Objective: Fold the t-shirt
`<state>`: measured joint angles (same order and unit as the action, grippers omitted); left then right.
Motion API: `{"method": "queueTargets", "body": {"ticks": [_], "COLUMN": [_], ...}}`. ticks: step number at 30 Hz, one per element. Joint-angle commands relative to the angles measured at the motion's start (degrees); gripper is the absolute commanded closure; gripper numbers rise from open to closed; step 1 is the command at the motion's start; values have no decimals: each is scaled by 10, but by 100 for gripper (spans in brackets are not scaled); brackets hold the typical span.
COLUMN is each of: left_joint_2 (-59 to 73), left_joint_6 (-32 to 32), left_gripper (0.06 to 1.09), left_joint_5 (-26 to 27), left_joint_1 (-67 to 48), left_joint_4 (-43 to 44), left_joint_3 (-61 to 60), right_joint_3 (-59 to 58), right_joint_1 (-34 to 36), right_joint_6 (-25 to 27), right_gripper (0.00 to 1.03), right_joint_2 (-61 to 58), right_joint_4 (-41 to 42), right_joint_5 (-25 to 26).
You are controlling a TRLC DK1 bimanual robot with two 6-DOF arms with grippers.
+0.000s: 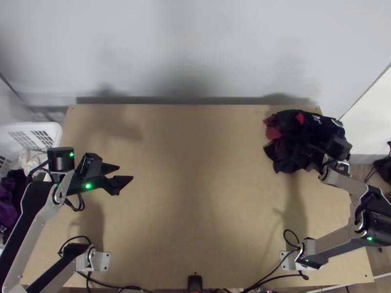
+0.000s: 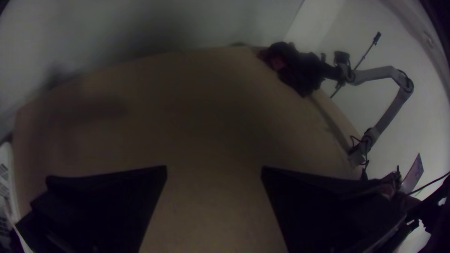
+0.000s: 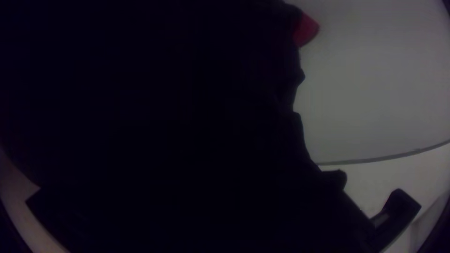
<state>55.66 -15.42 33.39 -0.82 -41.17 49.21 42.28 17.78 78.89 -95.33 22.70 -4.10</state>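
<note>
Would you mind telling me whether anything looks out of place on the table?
Yes, slightly: the dark garment with red parts is bunched at the table's far right corner and extends past its side edge, rather than lying spread for folding.

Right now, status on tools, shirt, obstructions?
Left tool open, over left side of table. Dark shirt bunched, far right corner. Right tool at the shirt, partly blocking overhead view.
</note>
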Motion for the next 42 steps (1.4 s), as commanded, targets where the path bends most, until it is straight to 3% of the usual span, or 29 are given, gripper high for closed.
{"method": "queueTargets", "body": {"ticks": [1,6,10,13,26,34,40,42], "left_joint_2": [-13,-18,-18,-16,-24,-33,-37,-38], "left_joint_6": [0,0,0,0,4,1,-4,-5], "left_gripper": [11,11,11,11,11,11,11,11], "left_joint_5": [-4,-4,-4,-4,-4,-4,-4,-4], "left_joint_1": [6,6,5,3,-1,-1,-1,-1], "left_joint_4": [-1,-3,-2,0,-7,-10,-18,-18], "left_joint_3": [-4,-4,-3,-3,3,-3,0,-3], "right_joint_3": [-3,9,8,2,-10,-40,-8,-21], "right_joint_1": [4,50,87,104,104,114,125,124], "right_joint_6": [1,4,3,1,-34,-29,-37,-37], "right_gripper": [59,23,18,3,3,3,4,4], "right_joint_2": [-9,10,40,59,157,207,240,257], "right_joint_4": [2,1,-3,-3,-48,-88,-293,-309], "right_joint_5": [-1,0,-1,-1,-16,-28,-43,-48]}}
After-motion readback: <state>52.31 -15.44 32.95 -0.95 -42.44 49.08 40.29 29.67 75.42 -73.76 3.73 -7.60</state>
